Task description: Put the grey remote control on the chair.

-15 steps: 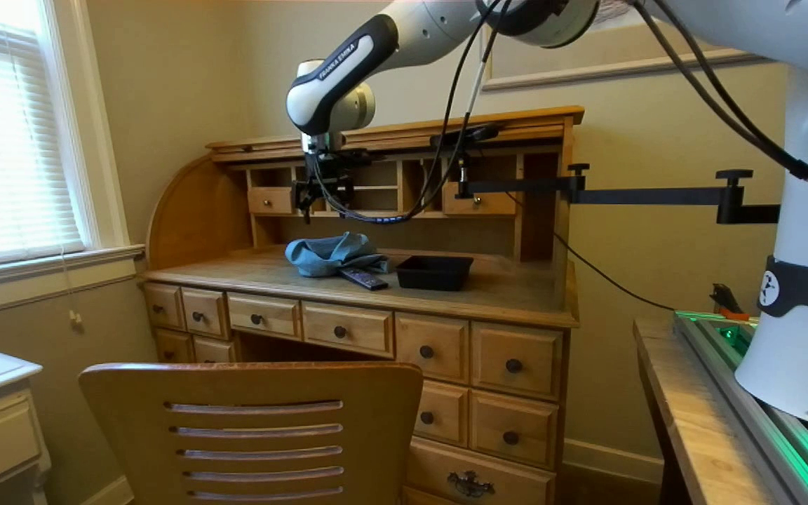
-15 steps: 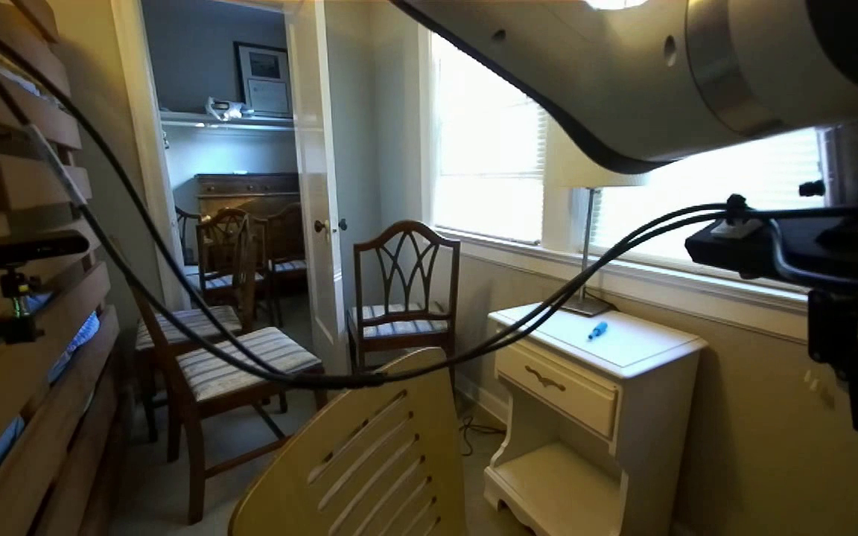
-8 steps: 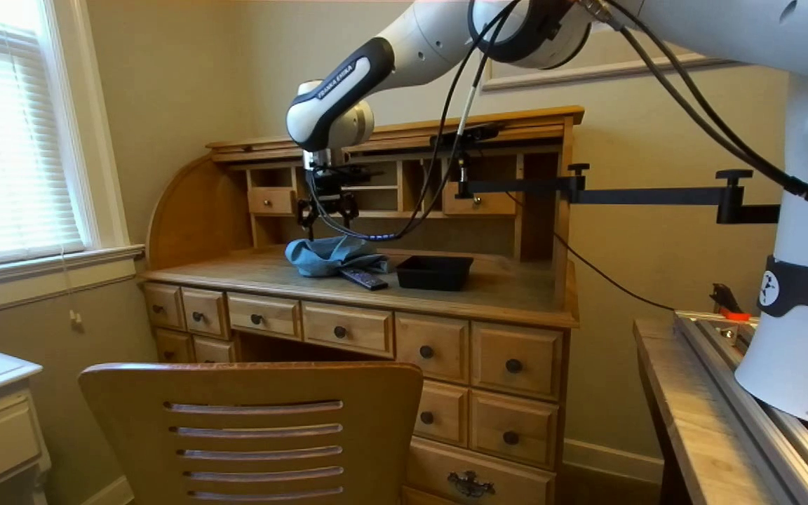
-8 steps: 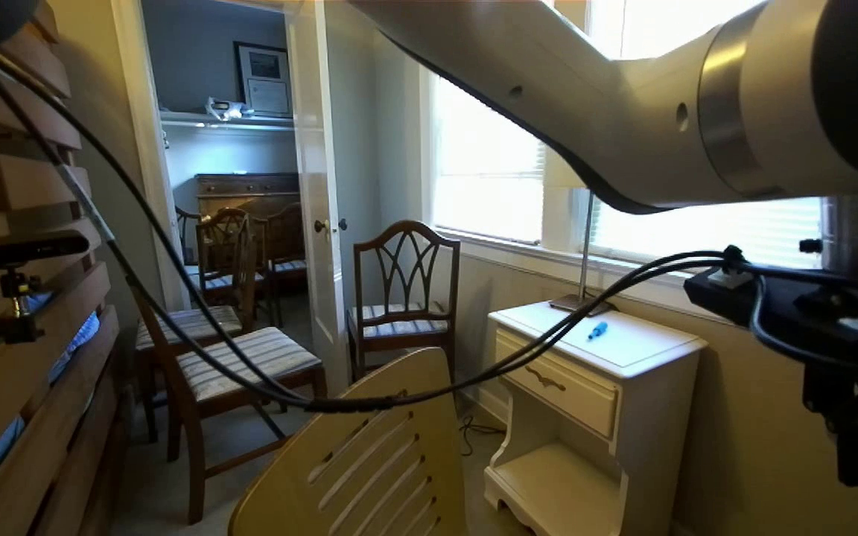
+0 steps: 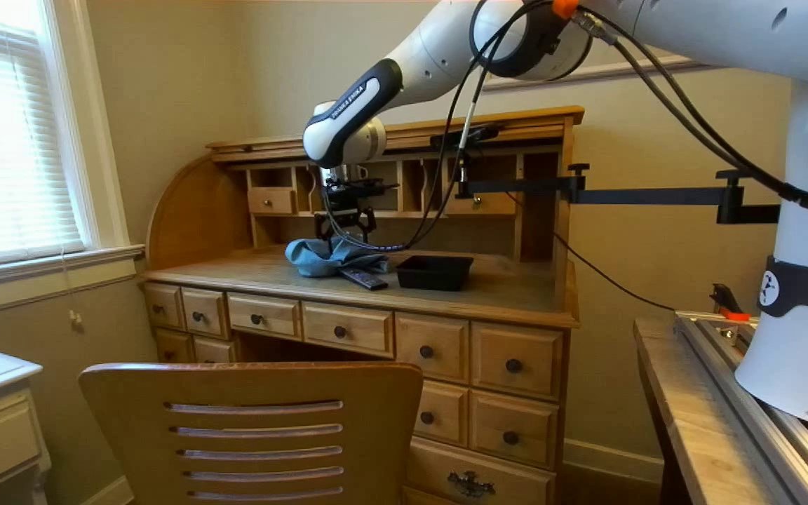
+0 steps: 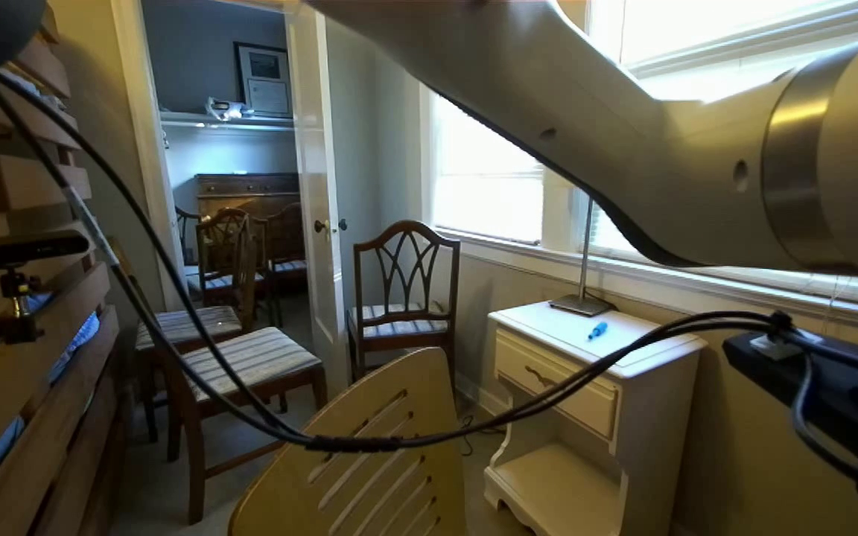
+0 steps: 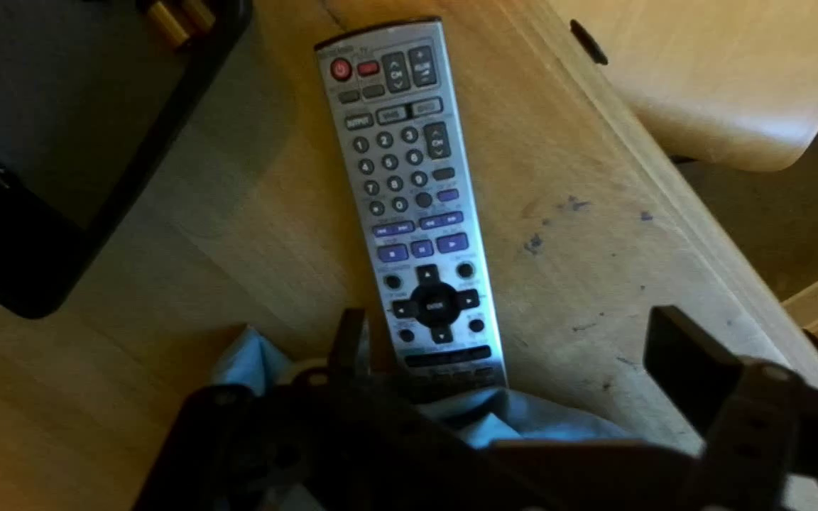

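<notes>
The grey remote control (image 5: 364, 279) lies on the desk top, one end against a blue cloth. In the wrist view the remote (image 7: 416, 213) lies face up, its near end partly covered by the cloth. My gripper (image 5: 348, 238) hovers above the cloth and remote. In the wrist view the gripper (image 7: 512, 344) has its fingers wide apart with nothing between them; the remote's near end shows closer to the left finger. The wooden chair (image 5: 250, 386) stands before the desk, its back to the camera; its slatted back also shows in an exterior view (image 6: 429, 372). Its seat is hidden there.
A black tray (image 5: 435, 273) stands beside the remote, with batteries inside in the wrist view. The blue cloth (image 5: 320, 258) lies crumpled under the gripper. The roll-top desk (image 5: 509, 301) has shelves behind. A white nightstand (image 6: 667, 342) and cables hang near the arm.
My gripper has come down toward the desk top and, in the last half second, shifted right in an exterior view. The remote, cloth, tray and chair have not moved.
</notes>
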### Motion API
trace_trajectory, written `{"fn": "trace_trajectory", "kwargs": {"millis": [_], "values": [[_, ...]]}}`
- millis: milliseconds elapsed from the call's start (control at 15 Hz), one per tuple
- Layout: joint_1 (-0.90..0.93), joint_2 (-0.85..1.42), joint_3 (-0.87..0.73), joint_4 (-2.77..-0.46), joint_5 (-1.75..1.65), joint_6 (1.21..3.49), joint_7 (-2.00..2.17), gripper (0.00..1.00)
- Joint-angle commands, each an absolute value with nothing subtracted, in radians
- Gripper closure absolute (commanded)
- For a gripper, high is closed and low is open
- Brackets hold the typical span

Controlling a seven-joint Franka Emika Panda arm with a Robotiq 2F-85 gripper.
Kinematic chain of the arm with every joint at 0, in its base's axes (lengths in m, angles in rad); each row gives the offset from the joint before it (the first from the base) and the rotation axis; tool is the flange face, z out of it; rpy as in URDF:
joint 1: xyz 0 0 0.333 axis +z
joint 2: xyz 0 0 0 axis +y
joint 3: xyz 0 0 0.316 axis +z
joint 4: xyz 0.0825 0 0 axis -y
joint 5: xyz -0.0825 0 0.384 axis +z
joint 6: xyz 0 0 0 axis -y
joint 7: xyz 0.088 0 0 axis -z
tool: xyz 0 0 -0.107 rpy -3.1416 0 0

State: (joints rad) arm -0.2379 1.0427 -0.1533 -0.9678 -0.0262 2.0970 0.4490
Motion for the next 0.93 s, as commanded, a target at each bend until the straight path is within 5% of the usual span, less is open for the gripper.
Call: {"fn": "trace_trajectory", "kwargs": {"millis": [0,867], "values": [[-0.261,1.046,-0.138,-0.964,0.012,2.079,0.488,0.00],[-0.245,1.129,-0.175,-0.932,-0.024,2.147,0.483,0.00]]}}
